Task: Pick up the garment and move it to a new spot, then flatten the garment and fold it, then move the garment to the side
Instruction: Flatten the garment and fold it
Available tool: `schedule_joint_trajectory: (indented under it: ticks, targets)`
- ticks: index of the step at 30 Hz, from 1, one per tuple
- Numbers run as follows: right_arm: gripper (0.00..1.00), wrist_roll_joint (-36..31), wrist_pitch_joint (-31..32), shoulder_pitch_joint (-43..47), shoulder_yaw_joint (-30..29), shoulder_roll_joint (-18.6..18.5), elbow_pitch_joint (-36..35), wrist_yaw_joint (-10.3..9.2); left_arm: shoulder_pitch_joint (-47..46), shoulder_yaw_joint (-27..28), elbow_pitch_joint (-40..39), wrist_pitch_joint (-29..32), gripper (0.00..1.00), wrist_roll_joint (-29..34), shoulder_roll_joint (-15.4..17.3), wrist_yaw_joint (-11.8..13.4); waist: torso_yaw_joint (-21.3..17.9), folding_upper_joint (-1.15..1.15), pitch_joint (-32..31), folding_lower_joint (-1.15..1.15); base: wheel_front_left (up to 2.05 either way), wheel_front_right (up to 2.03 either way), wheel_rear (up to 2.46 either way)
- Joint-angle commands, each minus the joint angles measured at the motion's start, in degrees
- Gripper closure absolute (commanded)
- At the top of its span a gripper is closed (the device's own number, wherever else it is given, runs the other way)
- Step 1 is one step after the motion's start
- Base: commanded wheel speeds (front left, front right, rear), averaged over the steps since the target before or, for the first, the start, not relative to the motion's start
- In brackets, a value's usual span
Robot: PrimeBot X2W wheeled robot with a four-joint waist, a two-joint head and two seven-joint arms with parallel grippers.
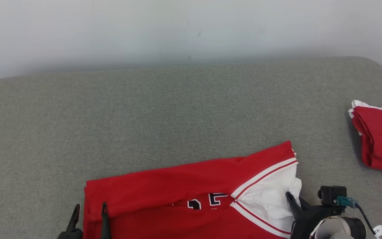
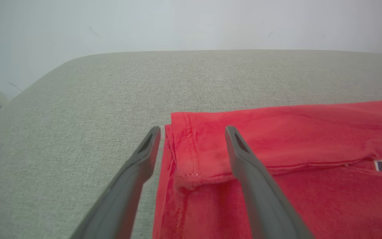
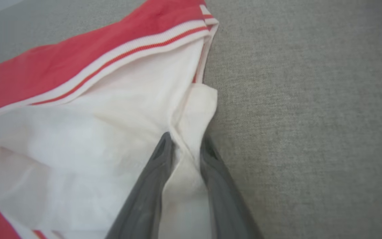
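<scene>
The garment [image 1: 177,186], a red jersey with white trim and a white lining, lies folded lengthwise near the front edge of the grey padded surface [image 1: 177,106]. My left gripper [image 1: 90,207] is open, its two fingers either side of the red hemmed corner [image 2: 191,149] at the garment's left end [image 2: 293,132]. My right gripper [image 1: 295,199] is at the right end, where the white lining [image 3: 78,126] shows. Its fingers [image 3: 154,179] are closing on a fold of white cloth [image 3: 186,172] at the garment's edge.
A second red-and-white piece of clothing [image 1: 380,139] lies folded at the right edge of the surface. A pale wall [image 1: 191,30] runs behind. The surface rounds off at its far left corner [image 2: 68,66].
</scene>
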Motion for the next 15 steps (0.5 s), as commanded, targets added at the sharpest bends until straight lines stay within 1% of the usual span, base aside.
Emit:
schedule_joint_trajectory:
  ticks: [1, 2, 4, 7, 12, 13, 15]
  targets:
    - [0.97, 0.6, 1.1, 0.9, 0.9, 0.9, 2.1, -0.16, -0.4, 0.1, -0.1, -0.2, 0.0, 0.6, -0.1, 0.0, 0.5, 0.0, 0.1, 0.0, 0.0, 0.0, 0.0]
    - [1.0, 1.2, 0.9, 0.7, 1.0, 1.0, 2.5, -0.17, -0.4, 0.2, -0.1, -0.2, 0.0, 0.7, -0.1, 0.1, 0.7, 0.0, 0.0, 0.0, 0.0, 0.0, 0.0]
    - [1.0, 1.5, 0.0, 0.2, 1.1, 0.5, 3.7, -0.18, -0.2, 0.3, -0.3, -0.2, 0.0, 0.8, -0.1, 0.1, 1.1, 0.0, -0.2, 0.0, 0.0, 0.0, 0.0]
    - [1.0, 1.5, -3.0, -1.0, -0.1, -0.3, 5.0, -0.22, 0.4, 0.5, -0.3, -0.2, 0.0, 0.9, -0.1, 0.0, 1.2, 0.0, -0.7, 0.0, 0.0, 0.0, 0.0]
    - [1.0, -0.4, -10.0, -2.7, -5.2, -1.9, 7.9, -0.22, 1.2, 1.0, -0.3, -0.2, 0.0, 0.8, -0.1, 0.1, 0.5, 0.0, -1.5, 0.0, 0.0, 0.0, 0.0]
    - [1.0, -1.5, -11.6, -3.6, -7.7, -2.0, 8.6, -0.21, 1.2, 1.0, -0.3, -0.2, 0.0, 0.7, -0.1, 0.1, 0.1, 0.0, -1.6, 0.0, 0.0, 0.0, 0.0]
    - [1.0, -3.1, -12.4, -4.2, -10.2, -1.9, 8.9, -0.2, 1.1, 0.7, -0.3, -0.2, 0.0, 0.5, -0.1, 0.1, -0.4, 0.0, -1.6, 0.0, 0.0, 0.0, 0.0]
